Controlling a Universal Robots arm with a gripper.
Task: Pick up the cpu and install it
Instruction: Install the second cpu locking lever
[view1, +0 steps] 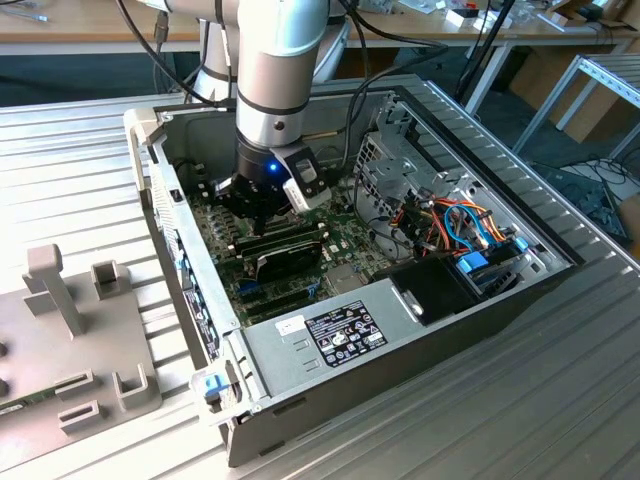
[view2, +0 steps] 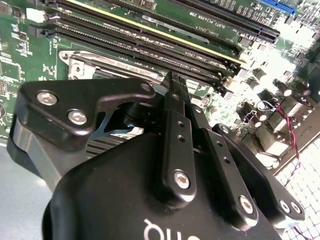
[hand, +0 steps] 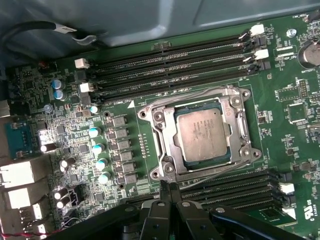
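the cpu (hand: 204, 134) sits in the socket frame (hand: 200, 137) on the motherboard (hand: 295, 135). the gripper (hand: 167, 186) hovers just beside the frame, fingers pressed together, holding nothing.

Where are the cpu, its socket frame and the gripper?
cpu (hand: 202, 135), first wrist view, middle of its metal top.
socket frame (hand: 243, 131), first wrist view, side rail.
gripper (hand: 168, 186), first wrist view, the tips.

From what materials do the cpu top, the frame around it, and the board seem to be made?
The cpu: its top looks like dull grey metal, matte, with a soft even sheen. The socket frame: apparently bright bare steel, since its edges glint. The motherboard: green lacquered circuit board, probably fibreglass laminate, judging by its fine printed traces. The end effector, close to the frame, seems black-coated metal.
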